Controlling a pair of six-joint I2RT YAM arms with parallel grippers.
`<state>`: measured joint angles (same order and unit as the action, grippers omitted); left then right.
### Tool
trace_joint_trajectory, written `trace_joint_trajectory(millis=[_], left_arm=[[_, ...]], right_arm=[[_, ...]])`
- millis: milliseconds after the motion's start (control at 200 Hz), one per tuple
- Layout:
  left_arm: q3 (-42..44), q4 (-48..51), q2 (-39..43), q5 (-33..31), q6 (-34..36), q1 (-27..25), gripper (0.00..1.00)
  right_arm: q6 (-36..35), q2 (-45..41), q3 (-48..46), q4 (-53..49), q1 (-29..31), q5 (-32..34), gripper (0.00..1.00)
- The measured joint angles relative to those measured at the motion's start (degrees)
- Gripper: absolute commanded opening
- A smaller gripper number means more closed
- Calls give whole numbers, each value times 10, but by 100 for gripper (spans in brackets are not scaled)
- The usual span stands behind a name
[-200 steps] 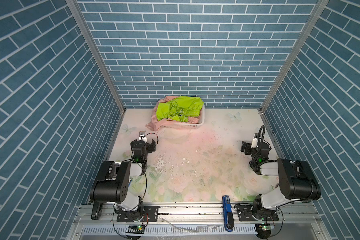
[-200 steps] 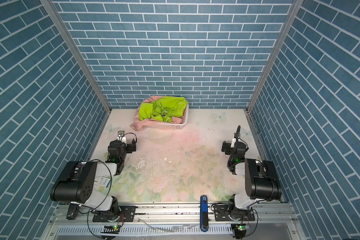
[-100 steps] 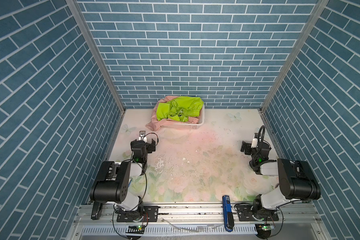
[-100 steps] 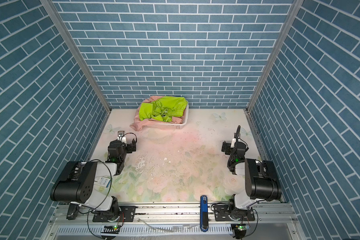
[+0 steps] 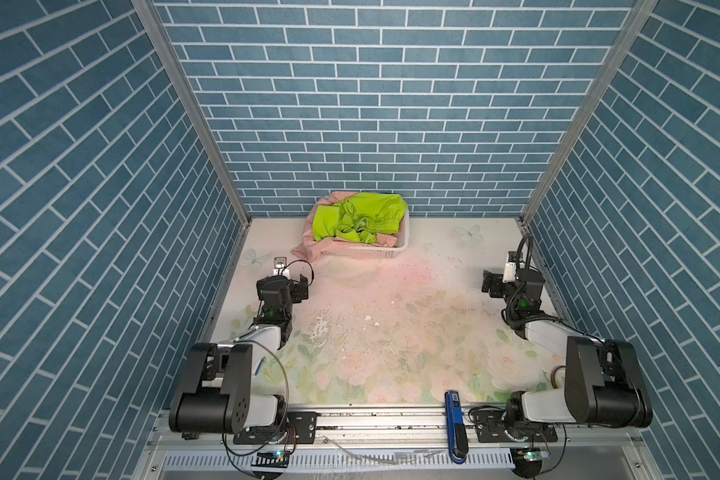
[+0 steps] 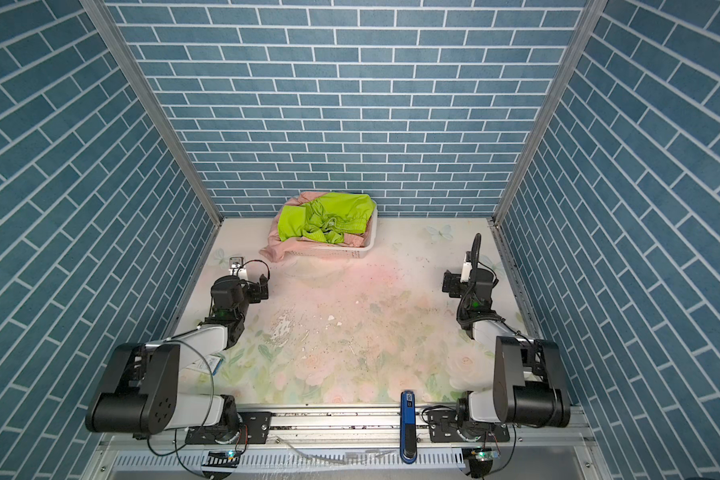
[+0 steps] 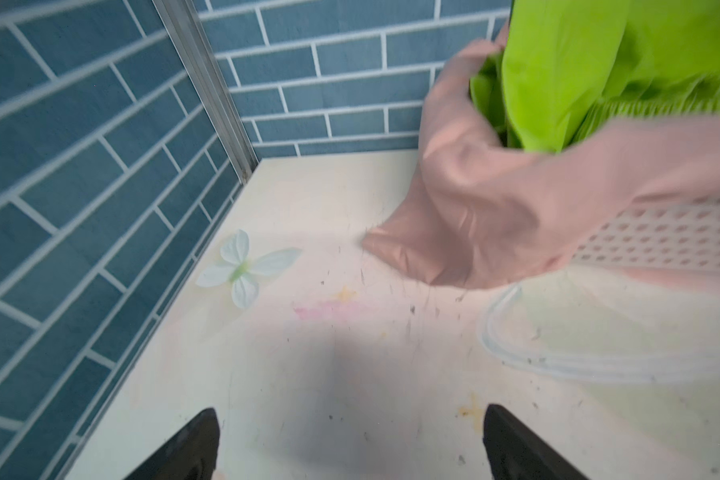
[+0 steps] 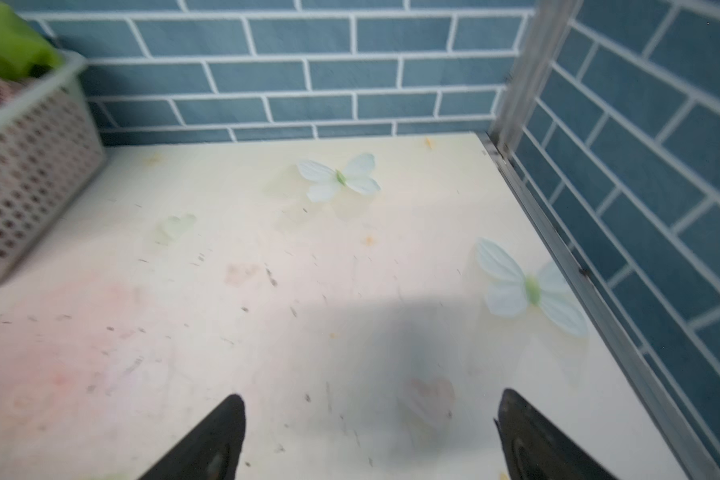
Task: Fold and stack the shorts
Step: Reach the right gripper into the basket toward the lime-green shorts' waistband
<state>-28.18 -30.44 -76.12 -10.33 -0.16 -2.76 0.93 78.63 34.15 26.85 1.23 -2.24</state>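
The lime-green shorts (image 5: 362, 220) (image 6: 329, 222) lie crumpled on top in the white perforated basket (image 5: 366, 252) (image 6: 333, 252) at the back wall. The salmon-pink shorts (image 5: 306, 247) (image 6: 273, 249) lie under them and spill over the basket's left side onto the mat. My left gripper (image 5: 304, 286) (image 6: 263, 286) hovers open in front of and left of the basket, holding nothing. In the left wrist view the pink cloth (image 7: 495, 208) and green cloth (image 7: 599, 62) lie ahead of the open left gripper (image 7: 350, 419). My right gripper (image 5: 488, 284) (image 8: 371, 409) is open and empty at the right wall.
Blue brick-pattern walls close in the left, back and right sides. The floral mat (image 5: 391, 353) has flaked white patches (image 5: 321, 328) near the middle. A blue tool (image 5: 454, 419) lies across the front rail. In the right wrist view the basket (image 8: 26, 174) sits apart from the right gripper.
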Motion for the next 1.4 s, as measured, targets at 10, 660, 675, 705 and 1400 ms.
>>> trace_joint_trajectory(millis=[10,660,675,705,1400], left_arm=[[-4,8,4,0,-3,0,100],[-215,534,241,128,-209,-2,100],[-217,542,243,129,-211,-2,100],[-219,556,249,130,-213,-2,100],[-222,646,266,179,-228,-2,100]], right_arm=[[0,-2,7,-8,2,-2,92],[-47,427,685,-267,256,-137,93],[-46,441,703,-270,261,-137,92],[-43,467,731,-273,268,-140,93],[49,733,1015,-275,370,-150,51]])
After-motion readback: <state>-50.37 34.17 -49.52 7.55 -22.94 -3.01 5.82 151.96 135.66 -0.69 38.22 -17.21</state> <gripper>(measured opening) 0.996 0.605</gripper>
